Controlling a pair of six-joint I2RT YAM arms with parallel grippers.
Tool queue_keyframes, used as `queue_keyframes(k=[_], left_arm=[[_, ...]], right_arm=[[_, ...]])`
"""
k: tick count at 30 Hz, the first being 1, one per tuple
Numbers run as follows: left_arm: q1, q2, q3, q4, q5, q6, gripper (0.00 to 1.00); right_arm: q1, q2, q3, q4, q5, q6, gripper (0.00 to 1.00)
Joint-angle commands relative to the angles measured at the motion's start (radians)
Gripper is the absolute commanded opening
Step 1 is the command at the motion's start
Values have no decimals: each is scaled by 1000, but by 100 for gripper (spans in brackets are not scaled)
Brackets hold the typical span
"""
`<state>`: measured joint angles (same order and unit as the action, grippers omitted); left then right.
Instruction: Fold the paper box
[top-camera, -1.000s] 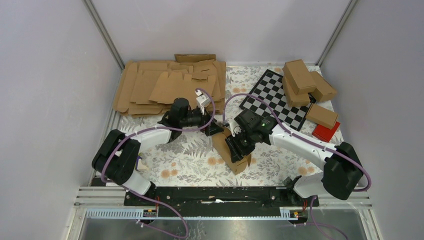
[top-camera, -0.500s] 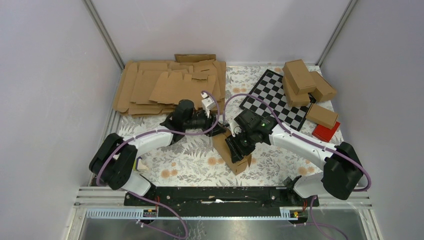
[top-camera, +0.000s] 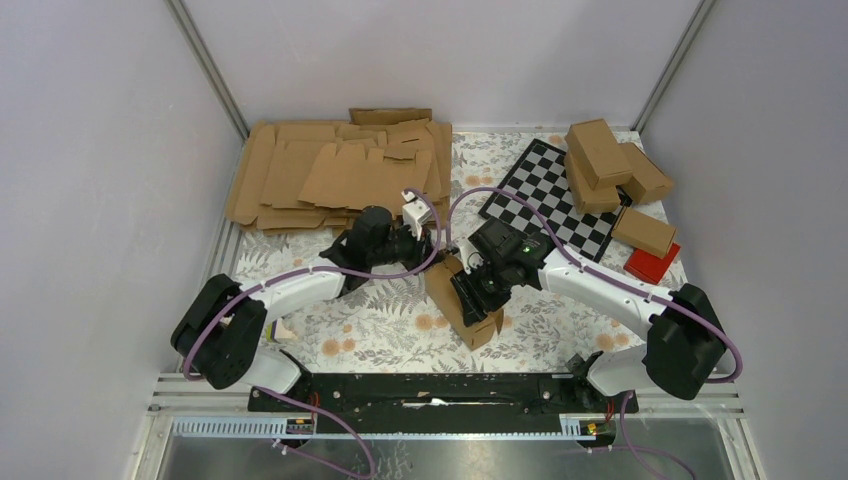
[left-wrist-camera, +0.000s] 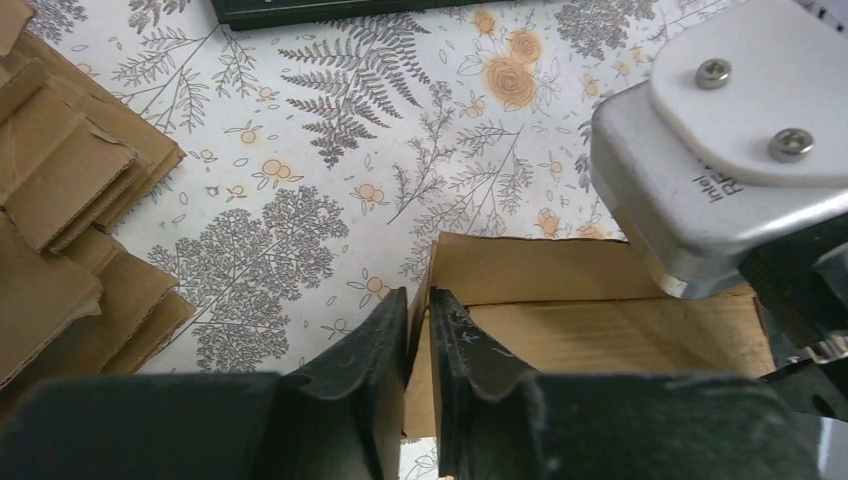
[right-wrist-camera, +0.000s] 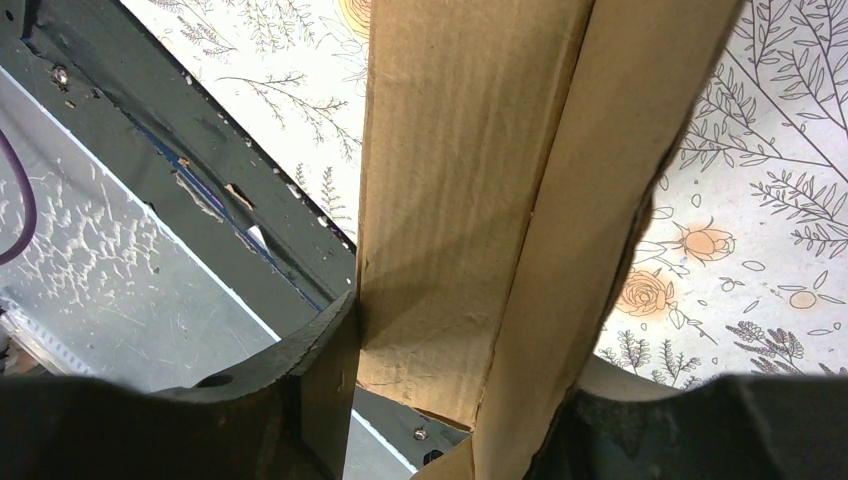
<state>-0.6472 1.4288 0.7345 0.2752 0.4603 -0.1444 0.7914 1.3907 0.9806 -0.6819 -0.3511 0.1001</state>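
The paper box (top-camera: 478, 328) lies in the middle of the flowered table (top-camera: 370, 325), just ahead of the arm bases, with its long side running diagonally. The right gripper (right-wrist-camera: 465, 385) clamps it across its width: one finger presses on each long face, and the cardboard fills the gap between them. The left gripper (left-wrist-camera: 420, 312) meets the box at its far end. Its two fingers stand almost together, with a thin upright cardboard edge at the box's corner caught between them, so it pinches the box there. A heap of flat cardboard sheets (top-camera: 330, 175) lies well apart at the back left. Folded boxes (top-camera: 605, 160) and a chequered board (top-camera: 545, 195) sit at the back right.
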Motion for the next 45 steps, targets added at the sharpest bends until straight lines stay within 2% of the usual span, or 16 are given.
queue_keyframes(k=[1, 3, 4, 5, 6, 8, 10, 13, 21, 36, 45], left_arm=[[-15, 1, 33, -4, -70, 27, 14], [-19, 0, 33, -5, -96, 26, 8], [-20, -1, 33, -5, -104, 25, 4], [-21, -3, 32, -5, -116, 21, 0], [-23, -5, 30, -6, -125, 17, 0], [-26, -10, 22, -1, -141, 9, 0], [-30, -18, 9, 15, -149, -6, 0], [-39, -29, -10, 35, -160, -19, 0], [-57, -33, -27, 56, -178, -27, 0], [-58, -83, -70, 88, -179, -52, 0], [-58, -95, -102, 125, -174, -61, 0]], right_arm=[[10, -11, 6, -15, 11, 3, 44], [9, -9, 6, -15, 21, 0, 47], [9, -11, 6, -16, 31, 0, 52], [9, -12, 7, -16, 42, 3, 60], [9, -13, 10, -15, 53, 6, 71], [9, -19, 17, -12, 75, 18, 86], [9, -24, 21, 8, 102, 50, 94], [14, -28, 41, 27, 139, 74, 99], [63, -17, 95, 36, 286, 83, 100], [149, 114, 141, 8, 443, 66, 100], [149, 77, 107, 7, 532, 94, 69]])
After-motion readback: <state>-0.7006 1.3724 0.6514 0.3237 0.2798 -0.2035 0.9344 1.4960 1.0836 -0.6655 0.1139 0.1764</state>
